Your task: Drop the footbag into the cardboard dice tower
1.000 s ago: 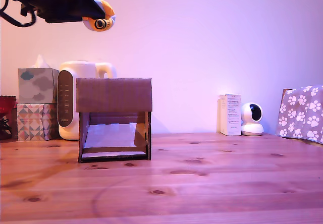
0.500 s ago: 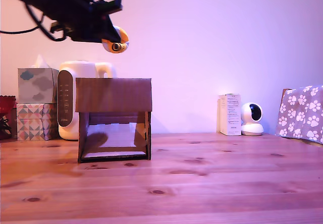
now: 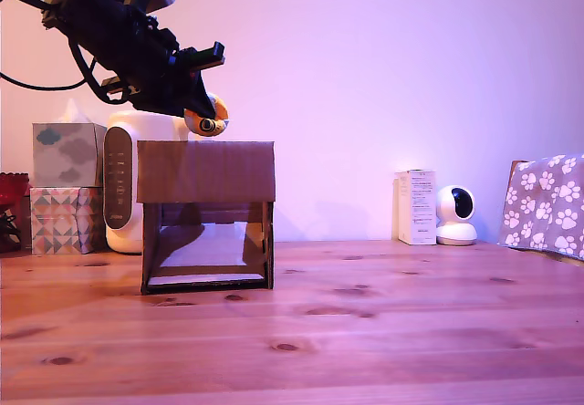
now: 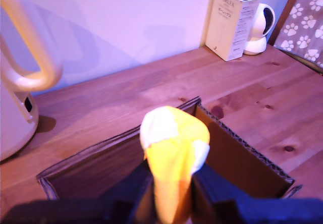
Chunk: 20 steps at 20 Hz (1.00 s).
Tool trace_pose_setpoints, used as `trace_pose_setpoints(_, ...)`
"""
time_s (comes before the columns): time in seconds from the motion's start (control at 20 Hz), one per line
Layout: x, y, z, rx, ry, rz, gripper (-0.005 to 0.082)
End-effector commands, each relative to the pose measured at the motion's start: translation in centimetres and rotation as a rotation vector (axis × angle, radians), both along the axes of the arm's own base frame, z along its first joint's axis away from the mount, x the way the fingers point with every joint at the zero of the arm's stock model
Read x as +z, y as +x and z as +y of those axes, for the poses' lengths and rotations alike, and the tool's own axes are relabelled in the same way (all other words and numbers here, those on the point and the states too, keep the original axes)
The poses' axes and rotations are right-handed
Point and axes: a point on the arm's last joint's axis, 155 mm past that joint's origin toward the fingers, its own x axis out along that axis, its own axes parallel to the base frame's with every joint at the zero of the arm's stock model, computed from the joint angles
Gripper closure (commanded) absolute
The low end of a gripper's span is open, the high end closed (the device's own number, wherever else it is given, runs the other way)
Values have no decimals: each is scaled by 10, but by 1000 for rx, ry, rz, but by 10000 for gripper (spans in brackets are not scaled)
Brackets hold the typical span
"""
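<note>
Spanning both views, a knotty wooden table (image 3: 383,332) meets a plain pale wall (image 3: 383,77) under pinkish light. At the exterior view's left stand two stacked tissue boxes (image 3: 66,186) and a cream kettle (image 3: 123,181); just in front of the kettle sits the tower (image 3: 206,215), its plain upper band over a front opening. Well apart, at the exterior view's right, a white carton (image 3: 417,207) and a small white camera (image 3: 454,215) stand near the wall, and a paw-print cloth (image 3: 546,206) hangs at the frame edge. The tabletop between tower and carton is bare, as is the front strip.

The gripper (image 3: 203,118) reaches down from the upper left of the exterior view, its fingers clamped on the footbag (image 3: 207,119), which hangs just above the tower's top edge. In the wrist view the footbag (image 4: 172,153) is pinched between dark fingers (image 4: 212,188) directly over the tower's open top (image 4: 242,153), whose corrugated rim runs around it on all visible sides.
</note>
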Motion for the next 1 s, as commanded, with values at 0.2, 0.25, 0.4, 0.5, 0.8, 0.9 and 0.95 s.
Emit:
trace_pose_setpoints(0.2, 25, 0, -3, -24, 26, -19, 59)
trace_pose_setpoints(0.25, 28, -3, -3, -31, 38, -13, 59)
trace_pose_setpoints(0.4, 30, -17, -1, -40, 61, 49, 81)
trace_pose_setpoints(0.5, 25, -32, -1, -57, 80, 111, 330)
trace_pose_setpoints(0.8, 7, -68, -18, -174, 72, 245, 793)
trace_pose_setpoints(0.9, 6, -71, -22, -192, 68, 248, 793)
trace_pose_setpoints(0.95, 6, -75, -24, -204, 61, 250, 793)
